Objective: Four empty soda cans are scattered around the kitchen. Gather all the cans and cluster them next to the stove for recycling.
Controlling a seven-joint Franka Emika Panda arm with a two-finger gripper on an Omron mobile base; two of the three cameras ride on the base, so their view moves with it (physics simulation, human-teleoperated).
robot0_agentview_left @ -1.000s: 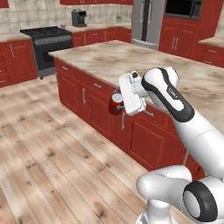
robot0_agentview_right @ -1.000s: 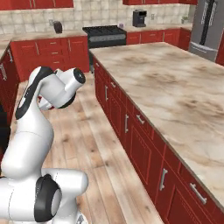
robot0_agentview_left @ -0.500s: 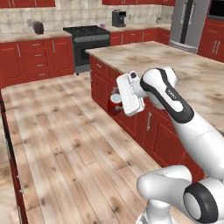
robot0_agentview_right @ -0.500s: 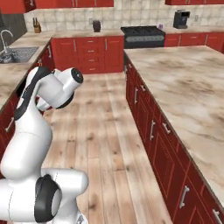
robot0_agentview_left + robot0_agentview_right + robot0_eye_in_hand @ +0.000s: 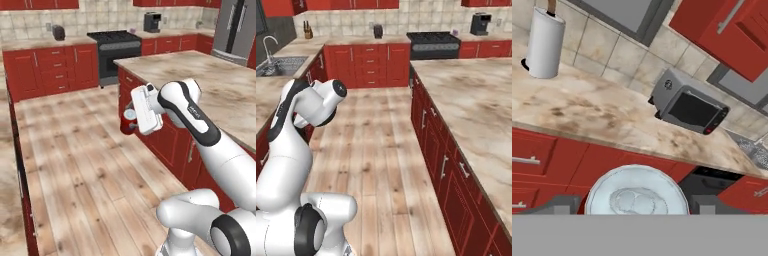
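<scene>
The claw (image 5: 634, 205) pinches a red soda can (image 5: 129, 121), its silvery top just between the fingers (image 5: 559, 204). The base has turned; the stove (image 5: 118, 51) now lies well beyond the claw, so delivery nears.

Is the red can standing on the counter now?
No, the red can is in the air above the wood floor, held at the gripper beside the island cabinets.
</scene>
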